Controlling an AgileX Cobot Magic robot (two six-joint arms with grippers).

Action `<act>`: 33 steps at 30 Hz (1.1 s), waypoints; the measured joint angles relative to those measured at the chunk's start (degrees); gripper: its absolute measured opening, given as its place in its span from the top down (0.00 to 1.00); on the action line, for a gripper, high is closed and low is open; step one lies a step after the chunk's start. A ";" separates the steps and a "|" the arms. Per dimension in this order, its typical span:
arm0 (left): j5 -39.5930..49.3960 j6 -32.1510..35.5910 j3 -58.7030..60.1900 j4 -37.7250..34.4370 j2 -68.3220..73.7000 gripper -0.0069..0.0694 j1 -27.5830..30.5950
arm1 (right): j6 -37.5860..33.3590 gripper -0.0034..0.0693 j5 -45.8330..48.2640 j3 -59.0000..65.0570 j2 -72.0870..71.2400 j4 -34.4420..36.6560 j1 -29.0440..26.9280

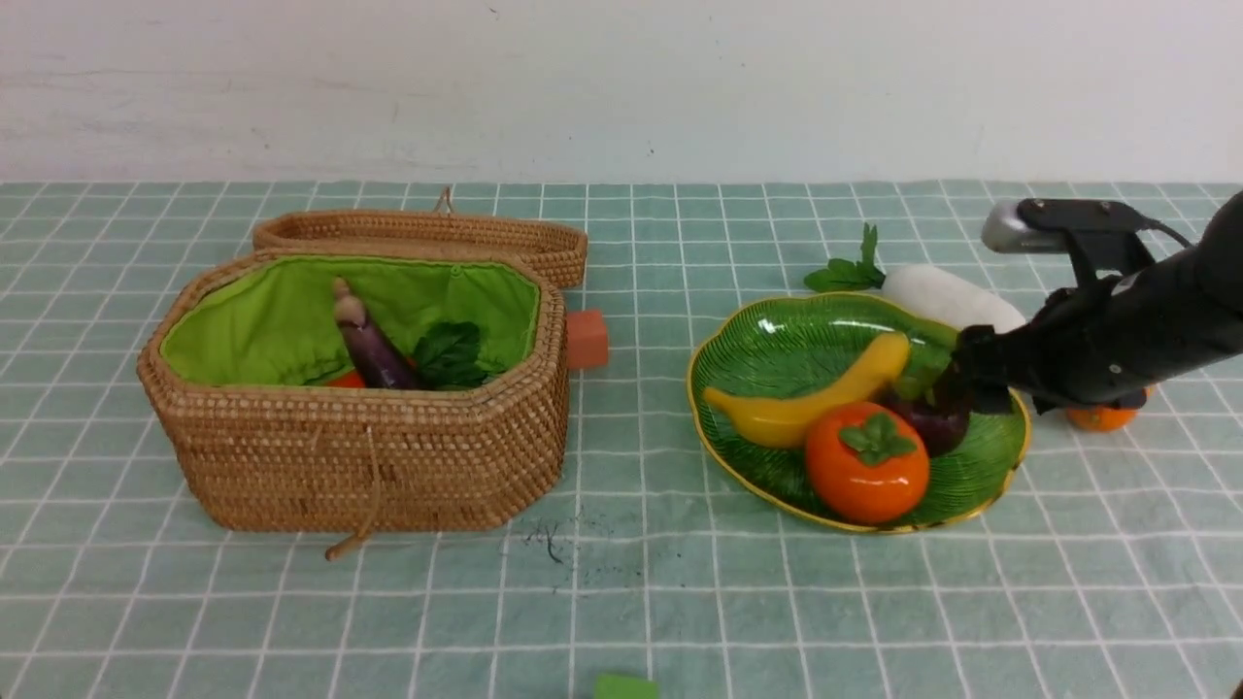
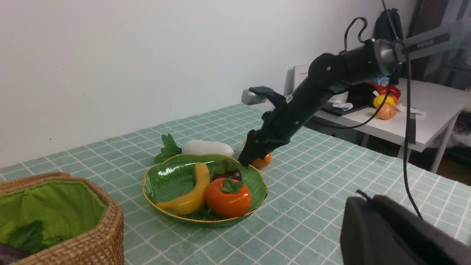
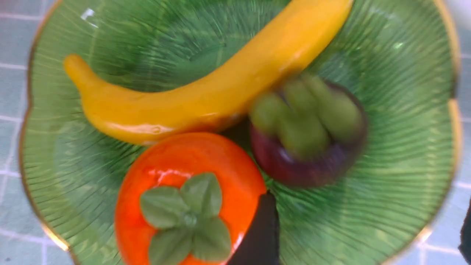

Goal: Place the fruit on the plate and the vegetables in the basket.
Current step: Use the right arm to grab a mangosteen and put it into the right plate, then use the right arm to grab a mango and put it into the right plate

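Persimmon (image 1: 866,464) at the plate's (image 1: 767,335) near rim, banana (image 1: 816,403) across its middle, and the mangosteen (image 3: 307,140) lies free on its right side, beside the banana. My right gripper (image 1: 963,383) hangs just above it, jaws spread wide, gripping nothing. Best move, I reckon: lift straight up off the plate so neither finger clips mangosteen or persimmon. Mango (image 1: 1099,417) waits just off the plate's right rim; radish (image 1: 947,296) lies beyond its far rim, bound for the basket (image 1: 369,456), well left of the plate. My left gripper (image 2: 371,221) sits clenched shut, away from the plate

Even bright light; mangosteen (image 3: 307,132) blurred close-up.
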 joint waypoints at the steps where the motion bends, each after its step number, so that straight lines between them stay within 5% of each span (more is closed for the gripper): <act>1: 0.00 0.00 0.00 0.00 0.10 0.93 0.00 | 2.94 0.07 1.36 -0.61 -1.25 -2.28 -0.11; 9: 1.68 0.00 0.00 0.04 3.37 0.93 0.00 | 28.27 0.15 12.47 -13.20 1.26 -21.10 -5.69; 23: 2.27 0.00 0.08 0.04 5.09 0.93 0.00 | 30.48 0.11 25.13 -41.01 29.93 -15.35 -12.93; 33: 2.27 0.00 0.08 0.04 5.09 0.92 0.00 | 25.08 0.17 26.59 -45.03 34.18 -13.22 -13.11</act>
